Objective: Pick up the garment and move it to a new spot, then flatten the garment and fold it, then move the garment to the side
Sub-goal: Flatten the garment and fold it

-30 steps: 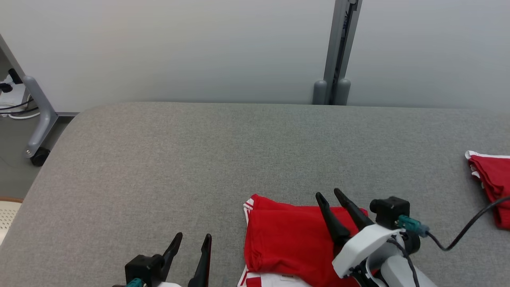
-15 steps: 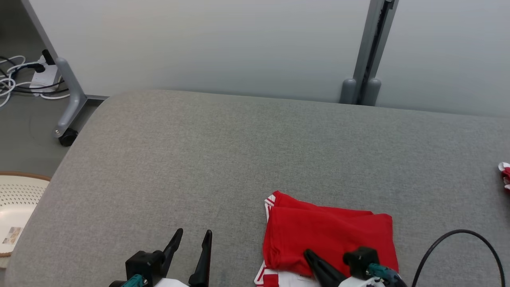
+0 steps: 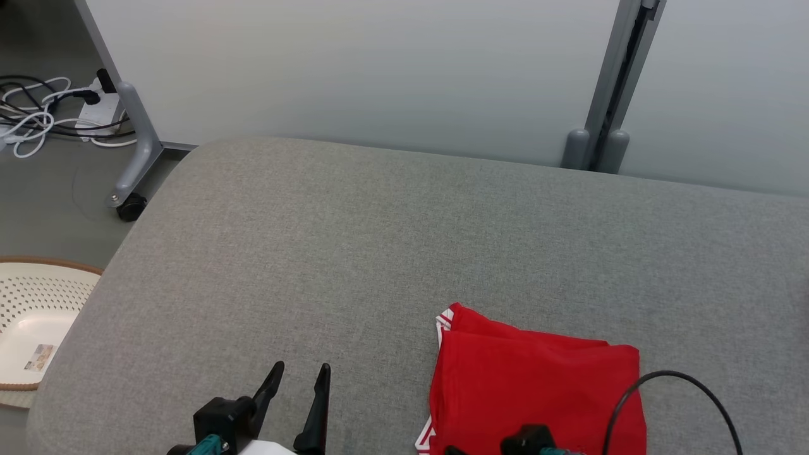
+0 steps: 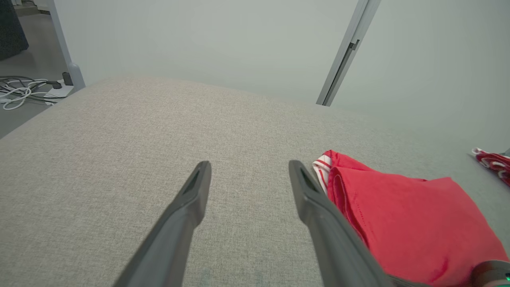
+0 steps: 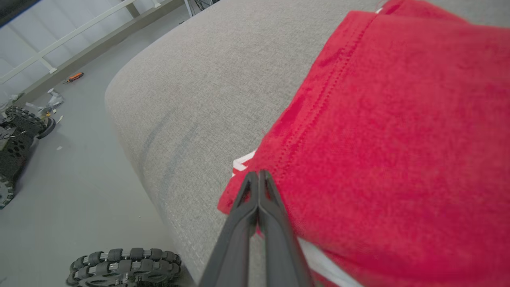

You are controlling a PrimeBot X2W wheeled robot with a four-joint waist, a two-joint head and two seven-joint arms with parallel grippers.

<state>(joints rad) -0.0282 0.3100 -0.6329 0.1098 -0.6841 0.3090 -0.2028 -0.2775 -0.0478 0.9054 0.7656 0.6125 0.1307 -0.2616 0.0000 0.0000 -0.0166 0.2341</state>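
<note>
A folded red garment [image 3: 537, 385] with white trim lies at the near edge of a grey padded surface [image 3: 379, 240], right of middle. The left gripper [image 3: 301, 368] hangs released just beside the garment's left side. The right gripper [image 5: 258, 174] is clenched, its tips at the garment's hem; whether they pinch any cloth cannot be told.

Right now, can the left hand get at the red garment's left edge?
Probably yes. The left hand is open beside the left edge of the garment, with bare grey cushion between them and nothing in the way.
</note>
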